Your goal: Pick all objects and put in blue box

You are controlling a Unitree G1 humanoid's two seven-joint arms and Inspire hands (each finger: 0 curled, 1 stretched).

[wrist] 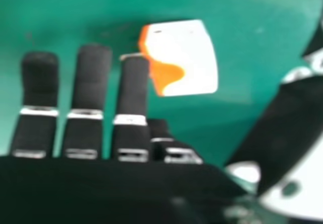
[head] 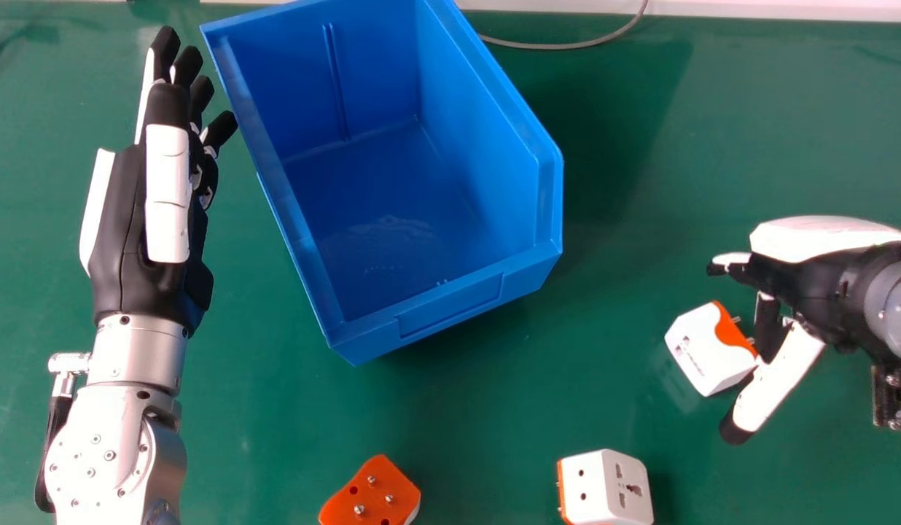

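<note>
1. Left hand lies wide, fingers straight, just beside the blue box.
2. Orange plug adapter rests pins up on the green surface, below the box in the head view.
3. White socket adapter, orange-edged, shows dark slots and round holes.
4. Printed adapter, white with an orange pin side, bears small dark print; it lies beside the right hand, whose fingers are partly curled, thumb spread wide.

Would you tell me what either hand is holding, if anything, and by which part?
Nothing is held. The left hand is open beside the blue box; the right hand is open by a plug adapter, not gripping it.
</note>
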